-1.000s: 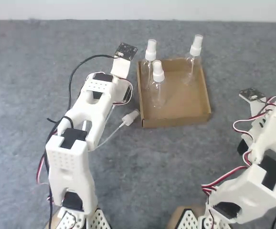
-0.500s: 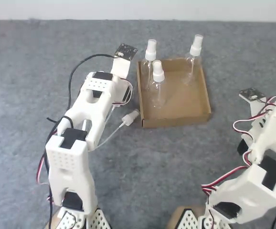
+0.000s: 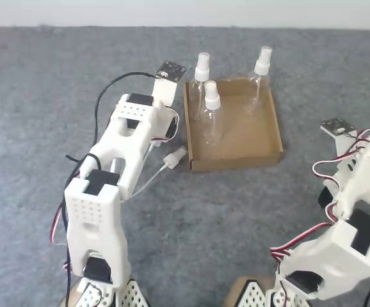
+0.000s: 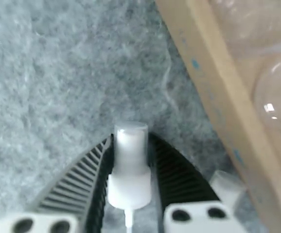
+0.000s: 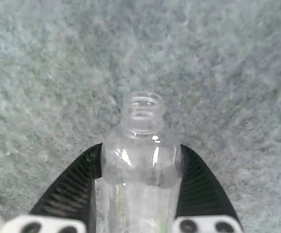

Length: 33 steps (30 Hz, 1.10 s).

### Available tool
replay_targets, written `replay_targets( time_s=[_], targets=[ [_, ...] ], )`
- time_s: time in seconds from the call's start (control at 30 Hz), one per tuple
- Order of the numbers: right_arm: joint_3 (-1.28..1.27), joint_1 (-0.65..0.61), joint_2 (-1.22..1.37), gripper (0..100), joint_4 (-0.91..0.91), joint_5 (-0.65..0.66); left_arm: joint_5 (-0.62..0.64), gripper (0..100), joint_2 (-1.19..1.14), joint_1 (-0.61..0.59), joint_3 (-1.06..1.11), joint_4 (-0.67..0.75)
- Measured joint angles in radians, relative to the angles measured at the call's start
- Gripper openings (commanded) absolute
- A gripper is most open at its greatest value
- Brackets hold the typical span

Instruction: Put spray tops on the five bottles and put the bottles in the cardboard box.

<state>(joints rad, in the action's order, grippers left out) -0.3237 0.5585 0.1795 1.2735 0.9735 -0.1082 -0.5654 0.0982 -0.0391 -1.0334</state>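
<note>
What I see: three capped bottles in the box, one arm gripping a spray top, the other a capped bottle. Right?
Not quite. The right wrist view shows the bottle in the right gripper uncapped. Three capped bottles in the box and the spray top in the left gripper are right.

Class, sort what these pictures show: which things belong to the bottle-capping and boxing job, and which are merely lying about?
Job: shallow brown cardboard box; three clear plastic bottles with white spray tops standing in it; uncapped clear bottle in the right gripper; white spray top in the left gripper; another white spray top lying beside the box.
Lying about: grey felt-like table cover.
</note>
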Motion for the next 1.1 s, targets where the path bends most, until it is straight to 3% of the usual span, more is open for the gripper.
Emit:
replay_targets(
  time_s=[0.23, 0.77, 0.97, 1.1],
  targets=[
    [0.000, 0.000, 0.000, 4.5, 0.000, 0.000, 0.028, 2, 0.071, -0.028, 0.000, -0.040],
    [0.000, 0.000, 0.000, 4.6, 0.000, 0.000, 0.097, 2, 0.730, -0.120, 0.006, -0.319],
    [0.000, 0.000, 0.000, 11.4, 0.000, 0.012, 0.097, 2, 0.930, -0.106, 0.180, -0.342],
    [0.000, 0.000, 0.000, 14.8, 0.000, 0.035, 0.097, 2, 1.046, -0.110, 0.367, -0.264]
  ],
)
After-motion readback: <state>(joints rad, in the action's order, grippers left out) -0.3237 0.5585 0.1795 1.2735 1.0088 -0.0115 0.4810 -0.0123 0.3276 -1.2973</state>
